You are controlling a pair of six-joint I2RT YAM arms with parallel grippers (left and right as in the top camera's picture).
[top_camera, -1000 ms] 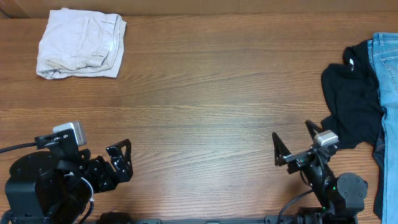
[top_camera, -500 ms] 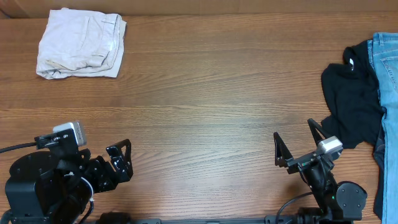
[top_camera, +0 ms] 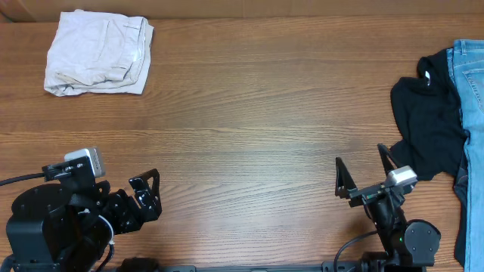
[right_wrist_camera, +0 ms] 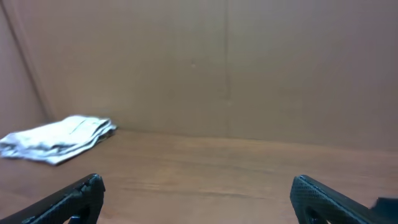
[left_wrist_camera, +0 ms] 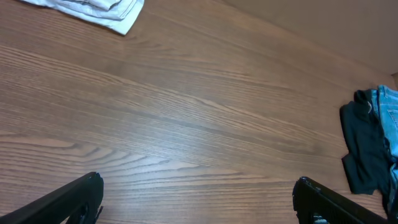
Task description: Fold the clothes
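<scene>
**Item 1: the clothes**. One pair of pale beige shorts, folded into a compact, roughly square bundle. It lies flat at the far left corner of the desk. Stitched seams show on the top layer. Nothing touches it, and it is well apart from both arms. The left wrist view catches only its near edge, at the upper left. The right wrist view shows it low at far left, in front of a plain brown backdrop.

**Item 2: left fingers**. At the near edge of the desk, left side. They are spread wide apart and hold nothing, with only bare wood between them.

**Item 3: right fingers**. At the near edge, right side. They are spread wide apart, empty, and point toward the far side.

**Item 4: black garment**. A crumpled, loose heap at the right end of the desk. It is near the right fingers but not touching them.

**Item 5: blue jeans**. Light denim at the right edge, partly out of frame. The black garment lies against them and overlaps them.
</scene>
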